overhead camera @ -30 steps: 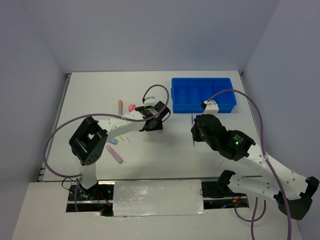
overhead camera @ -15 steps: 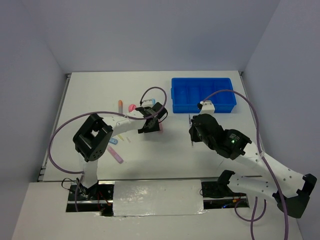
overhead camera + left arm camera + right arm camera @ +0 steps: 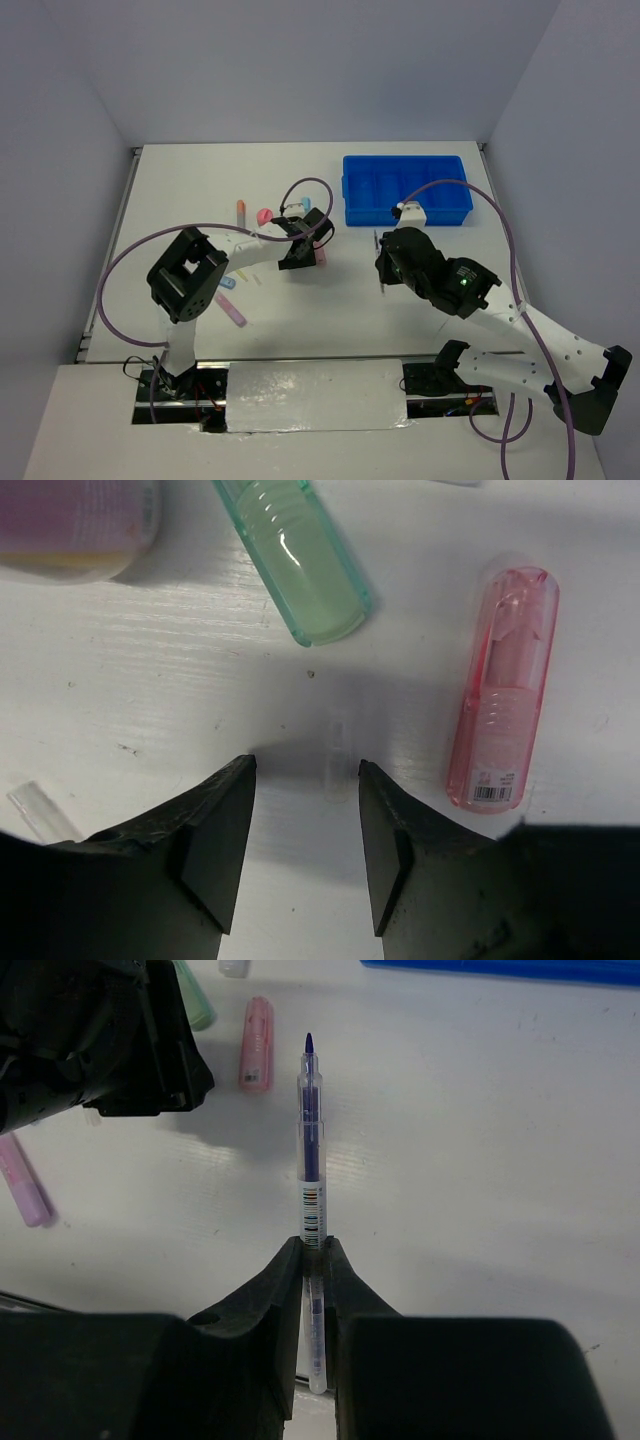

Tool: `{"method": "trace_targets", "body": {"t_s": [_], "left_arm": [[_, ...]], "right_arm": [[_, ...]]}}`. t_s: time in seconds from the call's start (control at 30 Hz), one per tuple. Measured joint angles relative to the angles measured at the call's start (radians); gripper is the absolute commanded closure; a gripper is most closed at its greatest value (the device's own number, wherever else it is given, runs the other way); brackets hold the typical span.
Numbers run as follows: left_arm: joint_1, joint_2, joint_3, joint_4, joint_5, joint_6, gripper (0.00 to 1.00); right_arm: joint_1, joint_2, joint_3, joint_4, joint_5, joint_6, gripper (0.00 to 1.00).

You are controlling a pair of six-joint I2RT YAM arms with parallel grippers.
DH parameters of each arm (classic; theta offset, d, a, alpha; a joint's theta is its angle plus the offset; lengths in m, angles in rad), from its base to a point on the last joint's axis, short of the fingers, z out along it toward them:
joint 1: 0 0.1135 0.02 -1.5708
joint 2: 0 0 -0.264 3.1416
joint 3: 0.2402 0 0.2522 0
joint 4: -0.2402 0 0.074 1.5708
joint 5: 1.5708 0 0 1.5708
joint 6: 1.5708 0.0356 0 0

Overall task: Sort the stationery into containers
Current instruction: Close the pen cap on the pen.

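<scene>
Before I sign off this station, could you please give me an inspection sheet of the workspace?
Surface: white table, a few tiny specks.
Job's things: blue tray at the far side; pink highlighter and green highlighter lying loose on the table.
Clutter: shiny sheet at the near edge.
Pincers: left pincer open over a small clear cap; right pincer shut on a pen.
Cables: purple cables loop above both arms.
Surroundings: plain walls on three sides.

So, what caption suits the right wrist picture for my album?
Right pincer clamps a slim blue-tipped pen; a pink highlighter lies on the white table beyond.
</scene>
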Motion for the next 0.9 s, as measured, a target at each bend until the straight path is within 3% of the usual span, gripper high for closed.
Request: {"method": "trace_targets", "body": {"t_s": [0.1, 0.33, 0.5, 0.73, 0.9], "left_arm": [[0.0, 0.004, -0.002, 0.011, 0.004, 0.0, 0.42], [0.002, 0.007, -0.005, 0.028, 0.01, 0.002, 0.59], [0.003, 0.01, -0.005, 0.039, 0.01, 0.002, 0.81], [0.003, 0.007, -0.007, 0.044, 0.01, 0.003, 1.0], [0.003, -0.042, -0.06, 0.05, 0.024, 0.005, 1.0]], "right_arm": [[0.0, 0.0, 0.0, 0.0, -0.004, 0.0, 1.0], [0.0, -0.009, 0.0, 0.0, -0.018, -0.003, 1.0], [0.0, -0.031, 0.0, 0.0, -0.018, -0.004, 1.0], [0.0, -0.043, -0.001, 0.001, -0.019, -0.011, 1.0], [0.0, -0.076, -0.039, 0.037, -0.048, -0.024, 1.0]]}}
